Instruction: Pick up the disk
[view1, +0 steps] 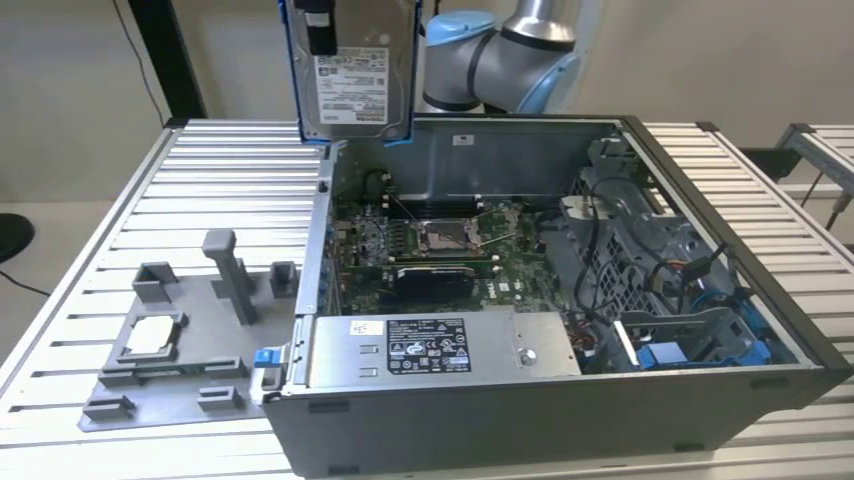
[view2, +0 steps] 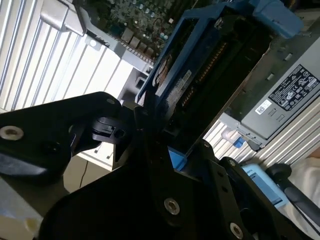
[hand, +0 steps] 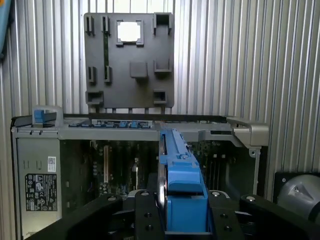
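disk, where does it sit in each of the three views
Exterior view: the disk hangs upright above the back wall of the open case, toward the exterior view's left.
First wrist view: edge-on, clamped in the gripper.
Second wrist view: edge-on, tilted.
Shared landmark: the power supply box.

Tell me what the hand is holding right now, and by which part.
The hand holds the disk, clamped on the end of its blue bracket; the disk hangs above the open computer case.
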